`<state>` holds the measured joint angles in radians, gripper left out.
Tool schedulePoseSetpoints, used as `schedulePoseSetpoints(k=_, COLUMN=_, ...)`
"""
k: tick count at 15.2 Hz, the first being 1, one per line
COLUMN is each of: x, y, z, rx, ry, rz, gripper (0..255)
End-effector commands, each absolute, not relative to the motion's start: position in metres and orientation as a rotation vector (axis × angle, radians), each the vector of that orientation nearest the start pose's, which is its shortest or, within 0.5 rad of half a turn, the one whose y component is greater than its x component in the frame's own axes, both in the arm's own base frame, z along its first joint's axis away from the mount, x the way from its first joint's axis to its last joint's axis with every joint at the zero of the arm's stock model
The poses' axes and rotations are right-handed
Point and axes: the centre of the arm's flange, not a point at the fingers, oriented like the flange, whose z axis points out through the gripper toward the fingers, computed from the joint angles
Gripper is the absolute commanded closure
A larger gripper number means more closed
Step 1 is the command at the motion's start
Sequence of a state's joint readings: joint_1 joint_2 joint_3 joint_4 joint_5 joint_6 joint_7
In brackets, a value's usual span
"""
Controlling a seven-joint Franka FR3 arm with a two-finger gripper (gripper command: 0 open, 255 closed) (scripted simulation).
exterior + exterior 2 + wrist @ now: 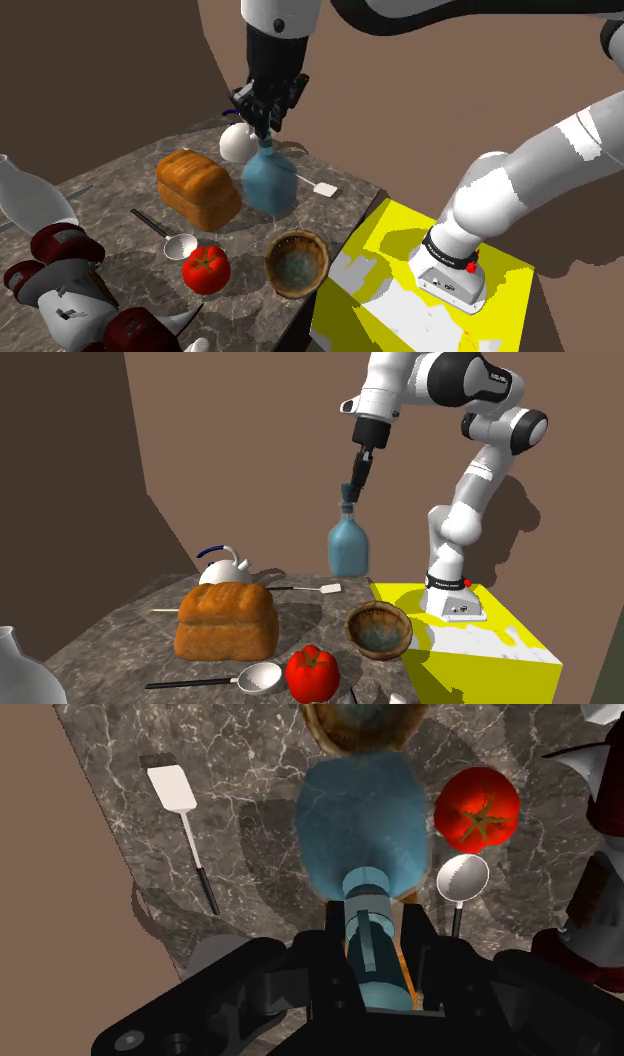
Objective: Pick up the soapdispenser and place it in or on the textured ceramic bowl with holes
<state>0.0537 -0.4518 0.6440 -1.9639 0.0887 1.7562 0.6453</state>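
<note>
While the gripper [266,118] hangs at upper centre of the shoulder view, its fingers are clamped on the slim pump neck of the blue soap dispenser [268,180]. It stands upright just right of the bread loaf [197,187], and I can't tell whether its base is clear of the worktop [115,192]. The target's close: the brown bowl [297,262], bluish inside, sits lower in that frame, near the worktop's front edge and beside the yellow stand [400,235]. Seen from the wrist, the bowl lies straight beyond the dispenser's body, with the tomato [478,809] and spoon [462,876] off to one side.

Now the carry, as I judge it. Lift straight up first, high enough for that wide base to clear the bowl's rim, then travel short and level. The grip is high on a narrow neck, so the heavy body could swing or slip: go slowly and don't tilt the wrist. Centre the base over the hollow, lower until it seats, and only then release. Give the tomato room, because one nudge could send it rolling.
</note>
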Motion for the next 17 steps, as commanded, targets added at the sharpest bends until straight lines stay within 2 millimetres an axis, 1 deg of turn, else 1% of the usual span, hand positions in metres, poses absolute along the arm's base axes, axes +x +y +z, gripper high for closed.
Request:
schedulePoseSetpoints(k=1, x=0.284, y=0.341, z=0.641, rx=-3.162, ry=-0.023, rz=-0.374, gripper=255)
schedulePoseSetpoints(k=7, x=0.216, y=0.337, z=0.678, rx=-3.162, ry=-0.023, rz=-0.374, gripper=255)
schedulePoseSetpoints(k=17, x=0.216, y=0.337, z=0.625, rx=-3.162, ry=-0.023, rz=-0.374, gripper=255)
